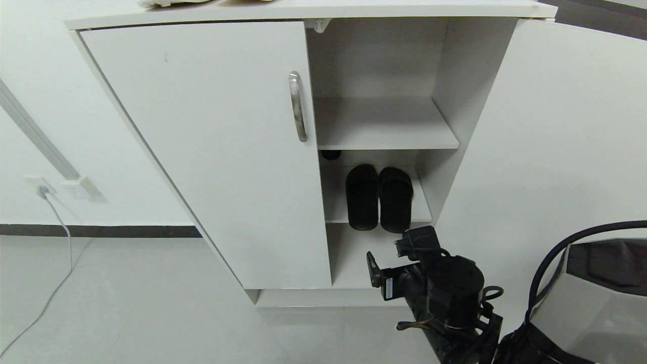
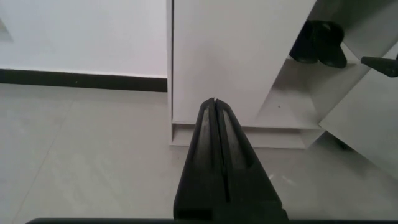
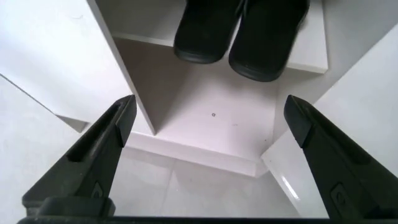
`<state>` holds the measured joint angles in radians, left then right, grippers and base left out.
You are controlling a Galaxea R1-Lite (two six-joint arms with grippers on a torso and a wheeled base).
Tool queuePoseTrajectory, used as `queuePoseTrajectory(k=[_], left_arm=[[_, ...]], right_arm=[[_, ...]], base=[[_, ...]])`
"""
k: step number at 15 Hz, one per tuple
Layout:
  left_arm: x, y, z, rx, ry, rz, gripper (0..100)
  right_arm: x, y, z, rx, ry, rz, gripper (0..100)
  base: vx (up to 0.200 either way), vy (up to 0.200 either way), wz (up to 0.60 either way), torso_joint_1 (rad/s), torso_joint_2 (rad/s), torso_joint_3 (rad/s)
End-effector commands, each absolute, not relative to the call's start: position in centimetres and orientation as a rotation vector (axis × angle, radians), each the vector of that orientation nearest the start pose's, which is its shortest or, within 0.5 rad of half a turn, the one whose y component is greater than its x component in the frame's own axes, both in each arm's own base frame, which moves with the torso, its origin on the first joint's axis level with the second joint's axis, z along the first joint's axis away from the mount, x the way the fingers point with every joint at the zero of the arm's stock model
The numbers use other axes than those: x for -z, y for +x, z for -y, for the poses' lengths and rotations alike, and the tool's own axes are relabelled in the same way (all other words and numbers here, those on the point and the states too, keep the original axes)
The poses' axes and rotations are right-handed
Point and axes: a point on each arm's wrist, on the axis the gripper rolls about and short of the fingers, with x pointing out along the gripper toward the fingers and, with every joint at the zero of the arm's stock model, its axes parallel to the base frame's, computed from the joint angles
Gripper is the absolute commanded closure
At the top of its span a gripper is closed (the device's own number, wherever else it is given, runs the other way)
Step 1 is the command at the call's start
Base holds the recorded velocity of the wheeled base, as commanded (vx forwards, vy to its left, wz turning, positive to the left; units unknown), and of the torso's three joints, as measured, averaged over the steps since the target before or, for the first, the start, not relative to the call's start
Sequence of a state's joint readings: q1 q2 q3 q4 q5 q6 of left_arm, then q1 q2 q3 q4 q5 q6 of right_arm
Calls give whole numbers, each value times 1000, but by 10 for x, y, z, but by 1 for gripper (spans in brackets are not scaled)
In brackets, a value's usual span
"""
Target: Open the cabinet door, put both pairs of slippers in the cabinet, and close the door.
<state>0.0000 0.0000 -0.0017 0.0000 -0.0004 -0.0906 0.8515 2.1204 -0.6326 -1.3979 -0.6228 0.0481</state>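
our left gripper (image 2: 214,106) hangs low over the floor tiles (image 2: 74,149), fingers pressed together on nothing, facing the foot of the cabinet (image 2: 236,50). we judge it sits there to stay out of the other arm's way.

in the head view, at about eight o'clock, a wall socket (image 1: 41,190) feeds a grey cable (image 1: 65,253) down to the floor. next comes the cabinet's left door (image 1: 202,151), shut, with its metal handle (image 1: 297,106) upright at eleven o'clock of centre. on the cabinet top, near twelve o'clock, a pale thing (image 1: 172,3) pokes in. it may be the second pair, though we cannot tell.

right of the handle the compartment is exposed. the upper shelf (image 1: 384,126) sits above the middle shelf (image 1: 333,202), which holds the black slippers (image 1: 379,198), side by side and touching, near its front edge. we judge this pair done.

at five o'clock our right gripper (image 1: 391,255) hangs just before the bottom compartment, fingers spread wide, gripping nothing. the right door (image 1: 556,151) stands swung wide at three o'clock, left so for the second pair, we think.
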Motion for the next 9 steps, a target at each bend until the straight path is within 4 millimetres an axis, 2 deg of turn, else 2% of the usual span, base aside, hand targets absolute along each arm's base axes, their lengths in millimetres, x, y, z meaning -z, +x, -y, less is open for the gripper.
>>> queuePoseTrajectory(k=[1,9], left_arm=[[-76,-23,0,0,-89,2,100],[-76,-23,0,0,-91,2,100]], right_arm=[[-77,237,-251,-227,-18,-77,0],[-78,236,-251,-228,-16,-71,0]], base=[[0,0,0,0,0,0],[0,0,0,0,0,0]])
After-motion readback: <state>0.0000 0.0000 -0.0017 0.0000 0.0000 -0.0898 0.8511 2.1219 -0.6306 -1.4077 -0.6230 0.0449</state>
